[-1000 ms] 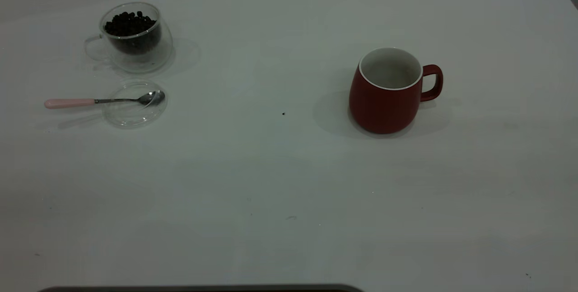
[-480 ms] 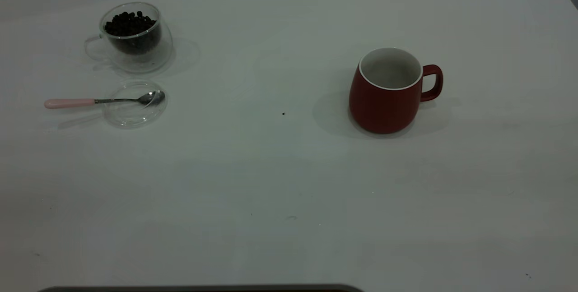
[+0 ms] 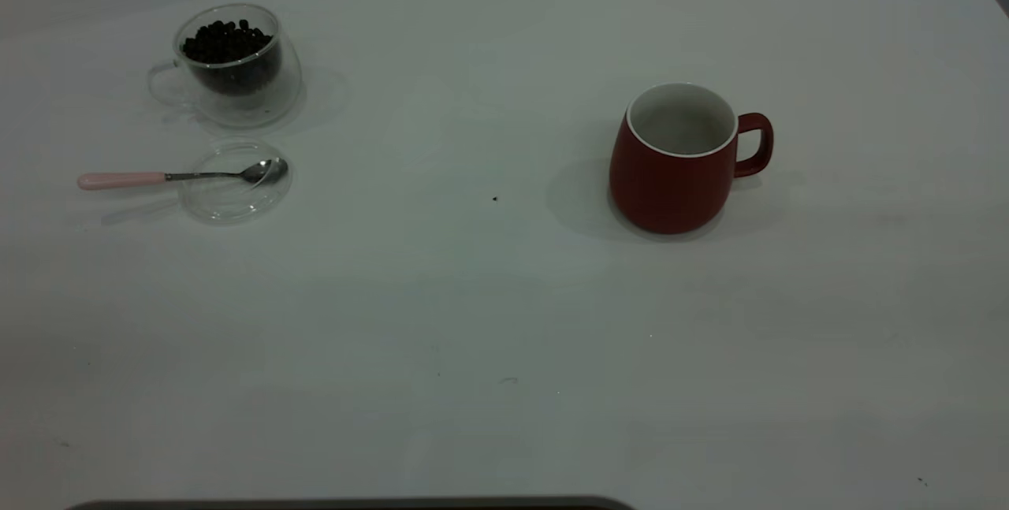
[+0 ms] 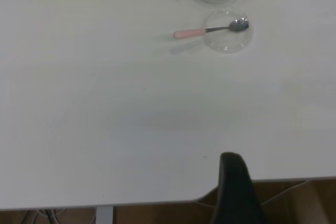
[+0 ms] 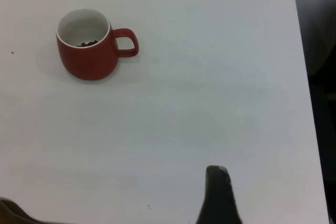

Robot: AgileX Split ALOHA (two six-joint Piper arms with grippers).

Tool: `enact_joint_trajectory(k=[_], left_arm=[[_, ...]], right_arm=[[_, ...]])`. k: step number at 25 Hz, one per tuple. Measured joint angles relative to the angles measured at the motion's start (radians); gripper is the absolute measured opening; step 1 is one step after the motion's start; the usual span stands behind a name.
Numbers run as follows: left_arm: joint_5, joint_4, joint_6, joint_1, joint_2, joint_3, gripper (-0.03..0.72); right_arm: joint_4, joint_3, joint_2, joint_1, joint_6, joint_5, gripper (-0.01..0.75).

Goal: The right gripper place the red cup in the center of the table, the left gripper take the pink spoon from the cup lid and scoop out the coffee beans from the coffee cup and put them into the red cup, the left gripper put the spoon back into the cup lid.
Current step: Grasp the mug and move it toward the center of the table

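1. Red cup [image 3: 670, 171] upright on tabletop [image 3: 504, 321], a few beans inside.
2. Pink spoon [image 3: 181, 176] across cup lid [image 3: 235, 193], beside coffee cup [image 3: 228, 65].
3. Left tool [image 4: 236, 190], right tool [image 5: 218, 198]: both empty, open or closed cannot tell.

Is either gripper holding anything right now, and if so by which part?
Nothing is held. The pink spoon lies across the cup lid, and the red cup stands alone on the table, no gripper near either.

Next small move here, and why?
Probably advance the right gripper toward the red cup: it stands right of the table centre, ungripped. Caveat: the pink spoon lies on the cup lid and a few coffee beans sit in the cup, so the job may be finished.
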Motion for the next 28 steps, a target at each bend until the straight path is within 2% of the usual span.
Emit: enact_joint_trajectory(k=[21,28], left_arm=[[0.0,0.0,0.0,0.0,0.0,0.0,0.517],[0.0,0.0,0.0,0.0,0.0,0.0,0.517]], right_arm=[[-0.005,-0.001,0.005,0.0,-0.013,0.0,0.591],[-0.011,-0.104,0.241,0.0,-0.084,-0.018,0.591]])
